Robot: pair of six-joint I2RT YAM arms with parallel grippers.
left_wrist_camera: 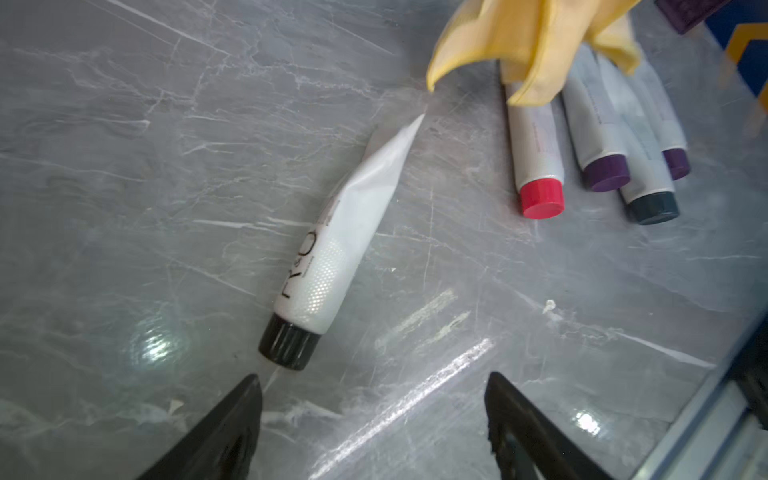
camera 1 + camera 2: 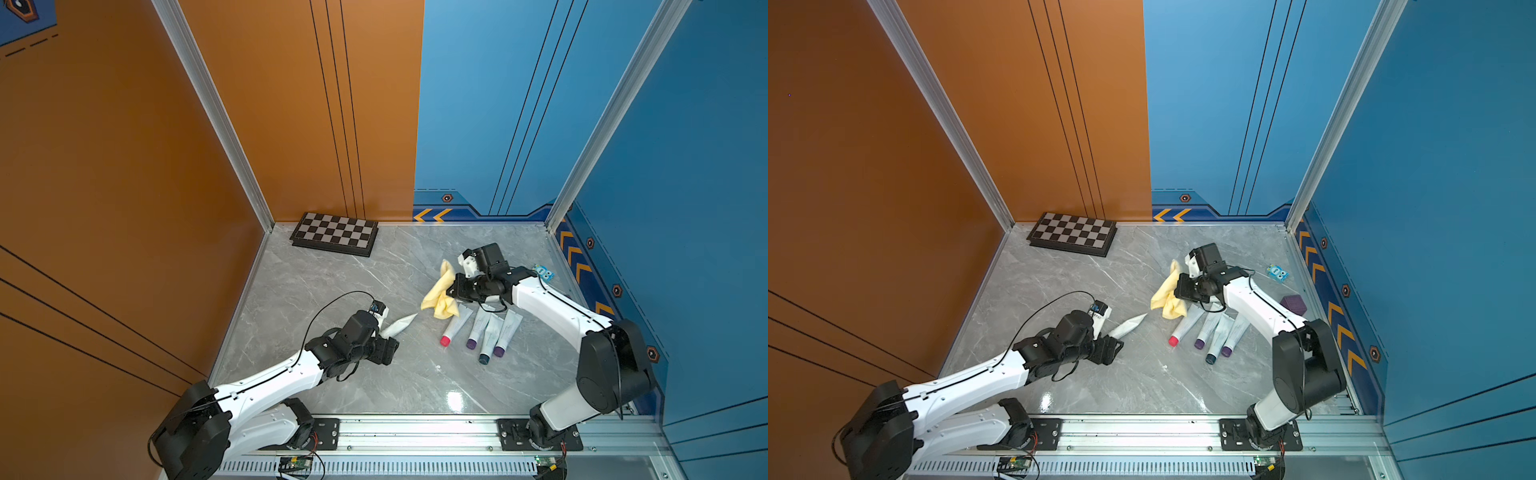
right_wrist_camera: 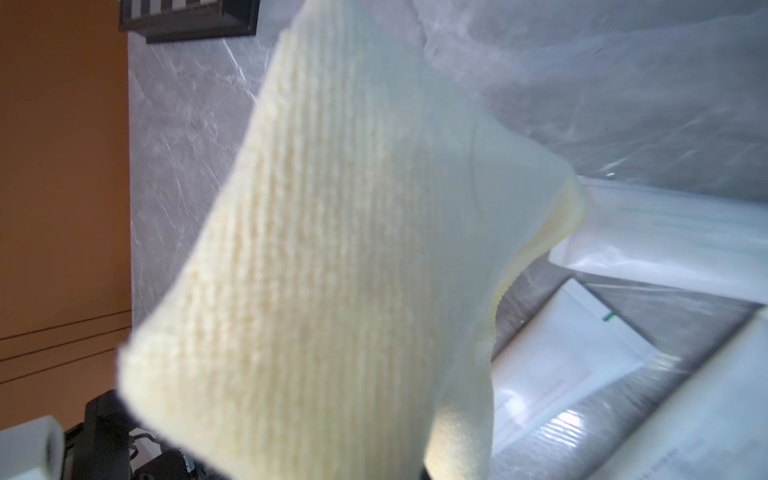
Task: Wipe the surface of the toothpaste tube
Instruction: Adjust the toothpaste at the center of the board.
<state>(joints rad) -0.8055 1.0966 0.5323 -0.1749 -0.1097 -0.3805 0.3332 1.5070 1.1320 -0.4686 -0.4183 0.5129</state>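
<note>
A white toothpaste tube (image 2: 399, 325) (image 2: 1128, 325) (image 1: 332, 249) with a black cap lies flat on the grey marble table, free of both grippers. My left gripper (image 2: 388, 351) (image 1: 372, 378) stands open just short of the cap end, and nothing is between its fingers. To the right, my right gripper (image 2: 455, 289) (image 2: 1181, 291) is shut on a yellow cloth (image 2: 440, 295) (image 1: 536, 37) (image 3: 332, 249). The cloth hangs from it and hides its jaws in the right wrist view. The cloth is apart from the white tube.
Several grey tubes (image 2: 486, 328) (image 1: 598, 137) with red, purple and dark caps lie side by side under the cloth's lower edge. A chessboard (image 2: 334, 233) lies at the back left wall. A small blue box (image 2: 545, 273) and a purple box (image 2: 1293, 304) sit near the right wall.
</note>
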